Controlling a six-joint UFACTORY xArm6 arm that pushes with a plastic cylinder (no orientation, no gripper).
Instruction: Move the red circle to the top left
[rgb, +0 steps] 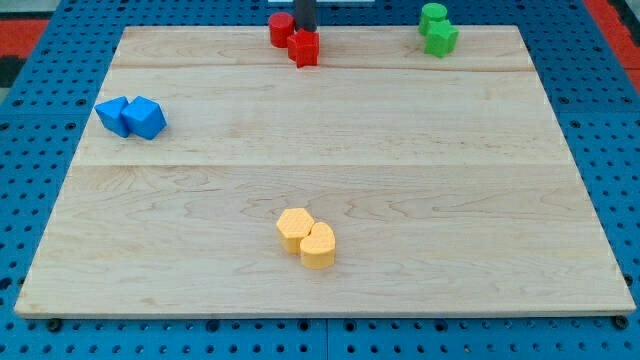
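**Near the table's top edge, a rod tip stands beside the red circle**

At the view's top, just left of centre, my tip stands on the wooden table, touching or almost touching the right side of the red circle. The end effector is a plain dark rod with no jaws, so it neither opens nor closes and grips nothing. Another red block, angular in shape, sits just below the tip and against the circle's lower right.

To do this step well, I judge the tip should press on the circle's right face and slide steadily toward the view's left, staying level with the circle's middle so it does not slip off round the curved side. The angular red block may drag along; a push slightly high of it would help.

The red circle is a short, bright red cylinder, close to the table's top edge.

Elsewhere: two green blocks at top right, two blue blocks at left, two yellow blocks at bottom centre.
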